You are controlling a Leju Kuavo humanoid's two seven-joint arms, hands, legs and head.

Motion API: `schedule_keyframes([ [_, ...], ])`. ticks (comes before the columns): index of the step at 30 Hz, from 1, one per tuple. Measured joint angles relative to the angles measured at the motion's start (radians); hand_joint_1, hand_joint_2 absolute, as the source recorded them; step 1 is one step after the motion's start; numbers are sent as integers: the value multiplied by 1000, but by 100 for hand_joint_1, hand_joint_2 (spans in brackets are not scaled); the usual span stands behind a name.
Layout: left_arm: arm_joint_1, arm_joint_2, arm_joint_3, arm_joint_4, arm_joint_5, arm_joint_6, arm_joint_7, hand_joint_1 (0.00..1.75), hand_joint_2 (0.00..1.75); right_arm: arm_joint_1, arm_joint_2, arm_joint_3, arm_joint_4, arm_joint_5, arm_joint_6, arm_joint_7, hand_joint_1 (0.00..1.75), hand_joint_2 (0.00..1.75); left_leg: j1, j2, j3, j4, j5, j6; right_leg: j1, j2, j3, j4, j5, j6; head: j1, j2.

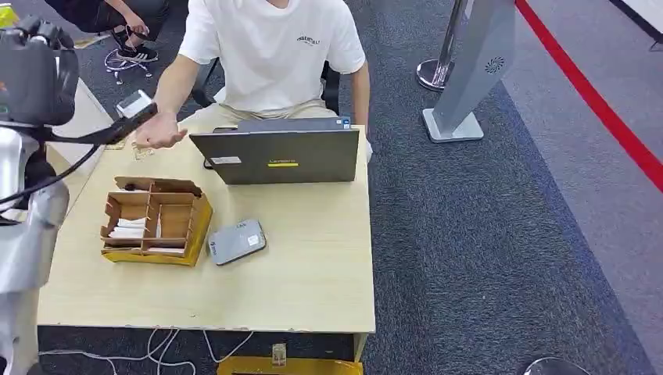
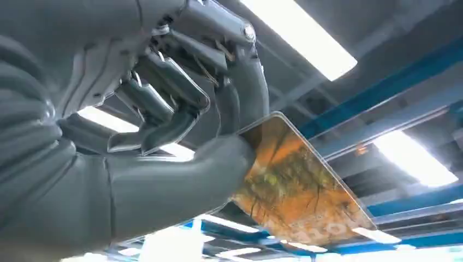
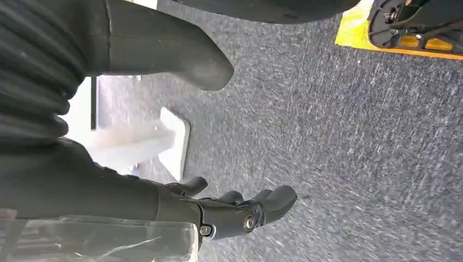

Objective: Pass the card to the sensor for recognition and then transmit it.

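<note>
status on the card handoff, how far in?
Pickup looks done: the left hand pinches the card, raised clear of the card box. In hand: the person's hand waits palm-up beside it. Left: the release. Whether the sensor read it can't be told. Right hand hangs idle.

Head view: even, bright light, soft shadows, sharp focus. Left wrist view: ceiling light panels [image 2: 297, 38] blown out w/ glare, upper centre & right. Right wrist view: carpet [image 3: 338, 136] motion-blurred, dimmer.

The card [image 2: 297, 185] looks shiny and smooth. The worktop [image 1: 313, 266] is pale wood. The box [image 1: 156, 220] is brown cardboard. The floor [image 1: 485, 234] is rough carpet.
</note>
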Motion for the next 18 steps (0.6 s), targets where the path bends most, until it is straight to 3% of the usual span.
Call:
schedule_keyframes([
  [5,-149,-73,-44,290,-32,36,34,175,175,0,-2,18,0,1,8,0,0,175,-1,1,0,0,0,0,0,2,0,0,1,1,0,0],
  [11,-183,-109,-64,450,-25,76,43,175,175,0,-2,21,0,0,11,0,0,175,-1,2,-1,0,0,0,-1,2,0,0,1,1,0,0],
  [12,-185,-111,-64,467,-22,81,42,0,175,0,-3,21,0,0,11,0,0,175,-1,2,-1,0,0,0,-1,2,-1,0,1,1,1,0],
  [18,-186,-119,-64,525,8,107,31,0,175,1,-3,21,0,-2,13,0,0,175,-1,2,-1,0,0,0,-1,2,-1,0,1,1,0,0],
])
